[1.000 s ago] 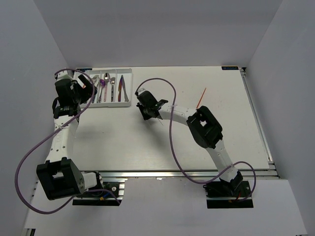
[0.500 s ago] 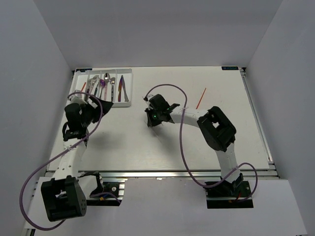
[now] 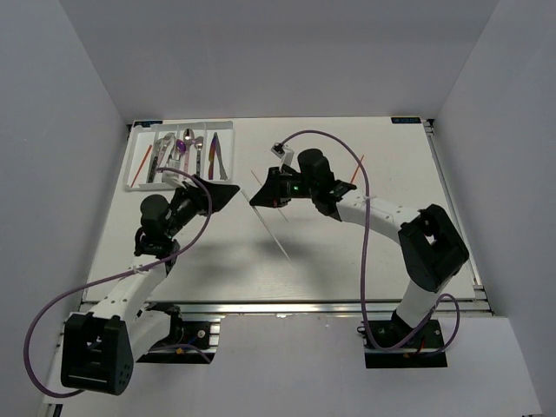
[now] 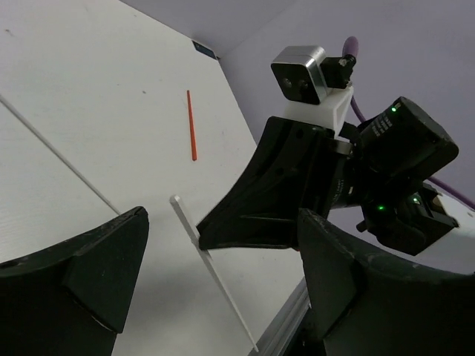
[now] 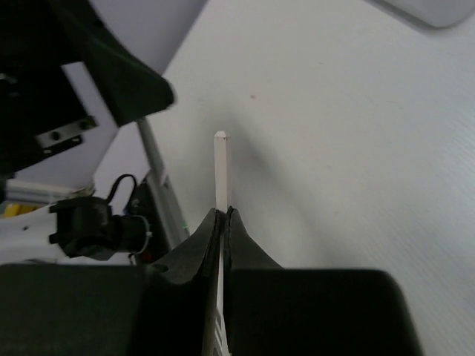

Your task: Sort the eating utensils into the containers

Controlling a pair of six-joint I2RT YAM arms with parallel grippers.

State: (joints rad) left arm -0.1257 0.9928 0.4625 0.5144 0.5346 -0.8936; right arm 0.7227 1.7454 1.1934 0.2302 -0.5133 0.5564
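Note:
My right gripper (image 3: 259,198) is shut on a pale chopstick (image 3: 276,233), held above the middle of the table and slanting down toward the near edge. The right wrist view shows the fingers pinched on the chopstick (image 5: 221,167), whose tip sticks out past them. My left gripper (image 3: 219,193) faces it from the left, open, with nothing between its fingers (image 4: 96,274). Its wrist view looks at the held chopstick (image 4: 215,278) and the right gripper (image 4: 206,228). The white tray (image 3: 224,181) at the back left holds several silver and iridescent utensils (image 3: 187,155). A red chopstick (image 4: 191,126) lies on the table.
Only the near end of the red chopstick (image 3: 357,167) on the right half of the table is hidden behind the right arm. Purple cables loop over both arms. A metal rail (image 3: 287,304) runs along the near edge, and grey walls close in the sides.
The left arm has swung from over the tray toward the middle. The right gripper has shut on the pale chopstick, lifted it and turned it toward the left gripper.

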